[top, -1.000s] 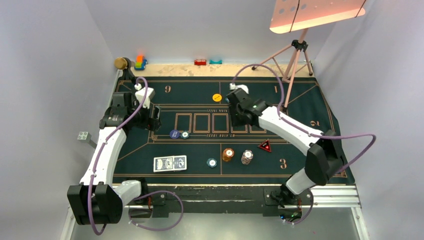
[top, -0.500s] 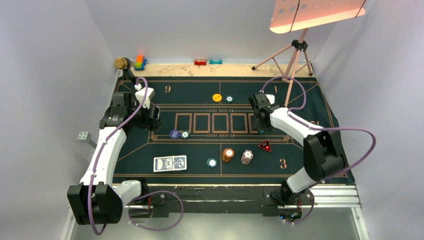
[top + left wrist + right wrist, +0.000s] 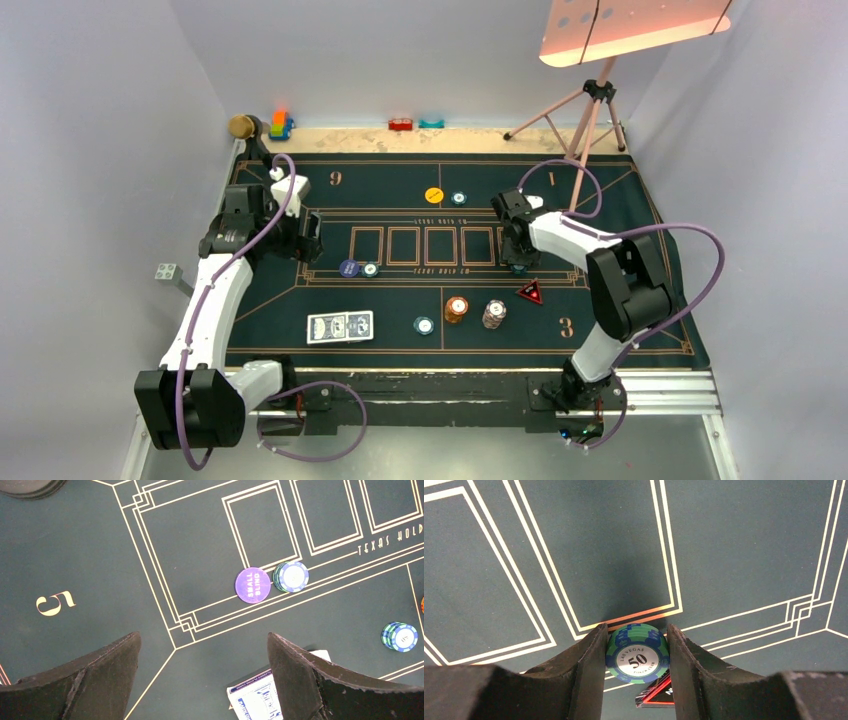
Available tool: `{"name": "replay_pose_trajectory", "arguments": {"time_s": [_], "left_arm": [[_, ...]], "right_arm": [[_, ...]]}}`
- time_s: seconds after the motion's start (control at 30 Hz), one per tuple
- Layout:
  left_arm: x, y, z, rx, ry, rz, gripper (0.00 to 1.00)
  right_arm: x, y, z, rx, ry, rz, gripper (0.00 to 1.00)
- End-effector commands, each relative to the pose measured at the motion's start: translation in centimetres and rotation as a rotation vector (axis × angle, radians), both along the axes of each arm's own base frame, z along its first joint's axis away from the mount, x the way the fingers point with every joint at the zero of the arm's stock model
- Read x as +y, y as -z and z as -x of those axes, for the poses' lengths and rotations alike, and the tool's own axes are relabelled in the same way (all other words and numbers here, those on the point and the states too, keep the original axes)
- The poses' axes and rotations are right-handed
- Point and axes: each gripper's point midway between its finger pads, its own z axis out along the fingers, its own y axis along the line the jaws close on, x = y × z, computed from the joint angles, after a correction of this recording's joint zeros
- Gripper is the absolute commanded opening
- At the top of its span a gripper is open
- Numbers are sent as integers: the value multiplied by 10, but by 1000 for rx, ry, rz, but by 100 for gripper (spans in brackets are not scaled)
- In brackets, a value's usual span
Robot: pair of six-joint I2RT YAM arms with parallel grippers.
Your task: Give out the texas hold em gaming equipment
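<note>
Right wrist view showed the right gripper [image 3: 636, 639] clamped on a green-and-blue chip [image 3: 638, 656], one finger against each side of its rim, face up. Being round, the chip had no long axis to mind. It sat at the near edge of an outlined card box on the green mat [image 3: 734, 545], with the red triangle marker [image 3: 658, 696] showing just past its near edge. Whether it touched the felt I could not tell. The left gripper [image 3: 203, 639] stood wide apart and empty, well away on the left near the cards [image 3: 255, 700], so placing the chip likely fell to the right arm.
</note>
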Motion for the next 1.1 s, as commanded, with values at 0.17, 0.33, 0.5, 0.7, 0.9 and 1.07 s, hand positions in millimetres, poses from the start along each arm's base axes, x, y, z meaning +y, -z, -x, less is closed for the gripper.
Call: {"name": "replay_pose_trajectory", "arguments": {"time_s": [0.17, 0.33, 0.5, 0.7, 0.9, 1.07], "left_arm": [[-1, -7, -3, -30, 15, 8, 100], [-3, -6, -2, -29, 21, 11, 100], [-4, -5, -2, -23, 28, 18, 100], [-3, -5, -2, -21, 26, 17, 100], [-3, -6, -2, -21, 25, 16, 100], [-3, -6, -2, -21, 22, 13, 100]], "right_arm": [[5, 9, 3, 53, 3, -30, 5], [9, 13, 6, 71, -6, -56, 33], [11, 4, 3, 45, -16, -73, 53], [13, -5, 0, 20, -39, -88, 77], [13, -34, -7, -60, -36, -100, 80], [34, -85, -7, -182, -142, -121, 83]]}}
